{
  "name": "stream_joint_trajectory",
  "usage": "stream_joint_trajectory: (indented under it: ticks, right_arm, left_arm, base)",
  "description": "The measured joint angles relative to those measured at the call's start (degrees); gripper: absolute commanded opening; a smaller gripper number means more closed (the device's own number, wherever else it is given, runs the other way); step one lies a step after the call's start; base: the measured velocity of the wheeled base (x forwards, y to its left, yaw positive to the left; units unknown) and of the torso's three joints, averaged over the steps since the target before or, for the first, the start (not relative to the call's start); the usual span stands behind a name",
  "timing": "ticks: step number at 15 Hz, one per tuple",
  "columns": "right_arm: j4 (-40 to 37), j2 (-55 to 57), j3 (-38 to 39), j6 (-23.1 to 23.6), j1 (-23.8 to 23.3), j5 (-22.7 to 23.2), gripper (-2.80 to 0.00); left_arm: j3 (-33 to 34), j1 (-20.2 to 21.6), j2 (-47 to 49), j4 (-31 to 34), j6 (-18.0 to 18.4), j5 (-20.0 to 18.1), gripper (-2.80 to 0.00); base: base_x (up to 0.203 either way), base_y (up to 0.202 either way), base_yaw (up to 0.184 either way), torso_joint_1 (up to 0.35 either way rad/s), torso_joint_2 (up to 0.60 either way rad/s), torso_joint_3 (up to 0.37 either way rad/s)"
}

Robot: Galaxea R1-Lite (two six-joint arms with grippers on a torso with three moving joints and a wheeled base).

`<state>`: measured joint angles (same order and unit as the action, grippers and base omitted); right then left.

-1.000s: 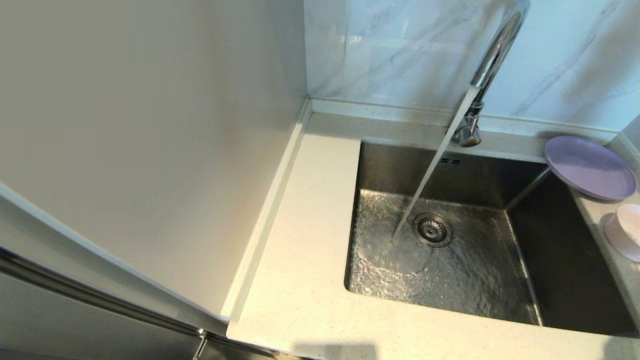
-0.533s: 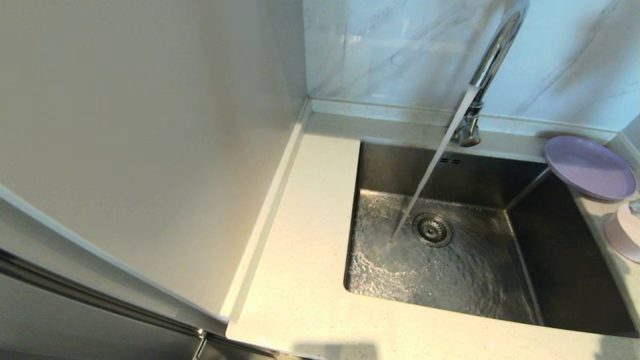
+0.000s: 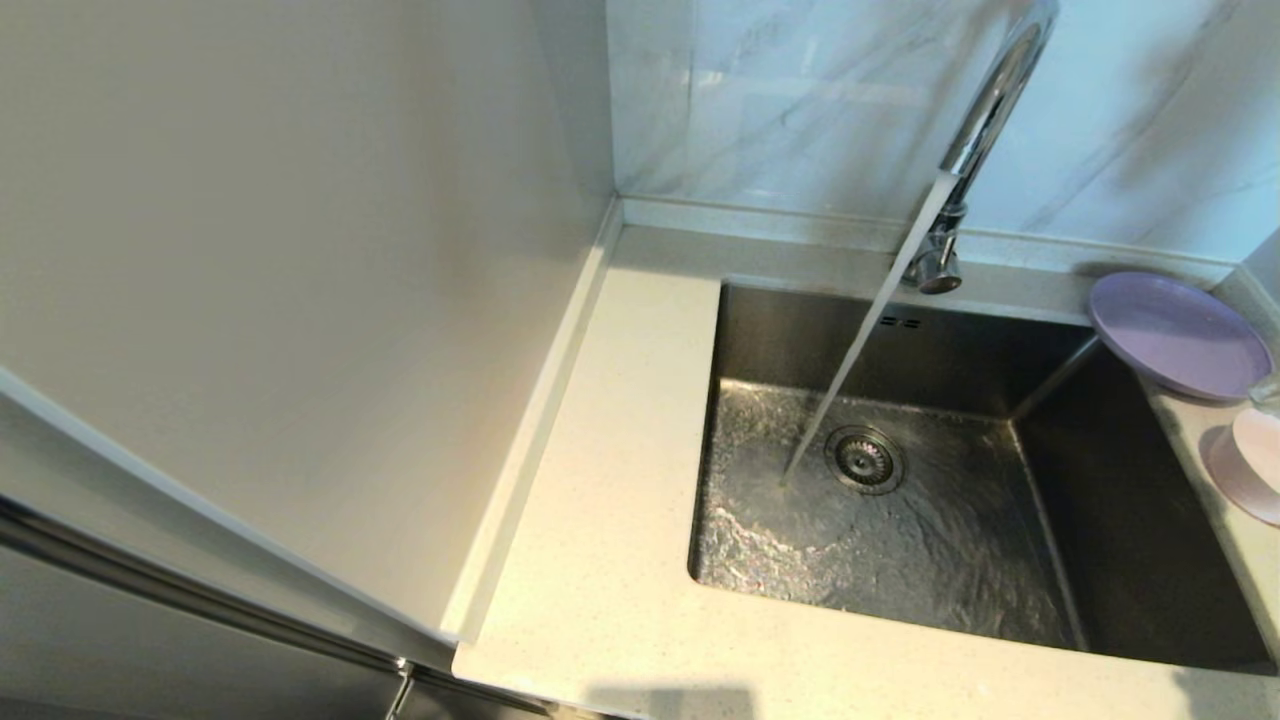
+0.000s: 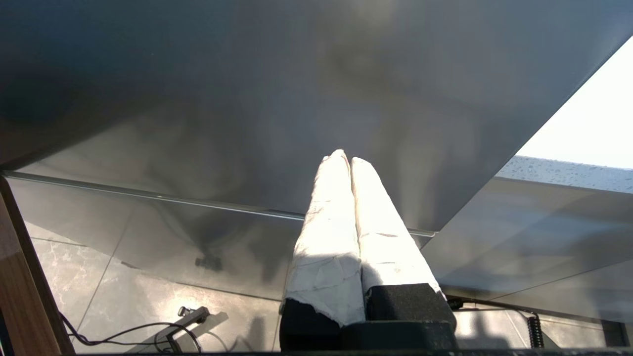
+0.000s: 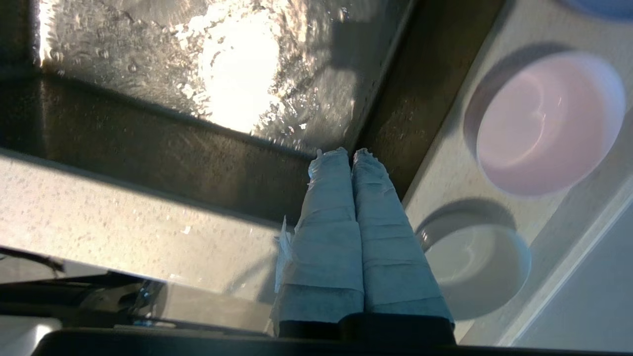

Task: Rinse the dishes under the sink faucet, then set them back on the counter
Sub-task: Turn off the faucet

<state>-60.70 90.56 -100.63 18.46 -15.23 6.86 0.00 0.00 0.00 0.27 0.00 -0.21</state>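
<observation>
Water streams from the chrome faucet into the steel sink. Behind the sink's right corner the lavender plate lies on the counter, jutting over the basin. The pink bowl sits at the right edge, cut off; the right wrist view shows it beside the pale bowl. My right gripper is shut and empty over the sink's near right corner, left of both dishes. My left gripper is shut and empty, parked low against a grey cabinet panel.
A drain strainer sits mid-basin in rippling water. A tall pale wall panel bounds the counter's left side. Marble tiles stand behind the faucet. A small grey tip pokes in at the head view's right edge, above the pink bowl.
A small grey tip has come in at the head view's right edge, over the pink bowl, and crept farther back. Water keeps running; the dishes have not moved.
</observation>
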Motion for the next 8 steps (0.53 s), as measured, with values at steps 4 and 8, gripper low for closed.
stream_joint_trajectory:
  ticks: [4,8]
  right_arm:
    - [6.5,2.7,-2.1,-5.9,5.0,0.6,-2.8]
    - [19.8,6.0,-0.9,-23.8,9.3,2.1,-2.8]
  left_arm:
    - [0.0,0.0,0.0,0.0,0.0,0.0,-2.8]
    - [0.0,0.0,0.0,0.0,0.0,0.0,-2.8]
  base:
    - [0.0,0.0,0.0,0.0,0.0,0.0]
    - [0.0,0.0,0.0,0.0,0.0,0.0]
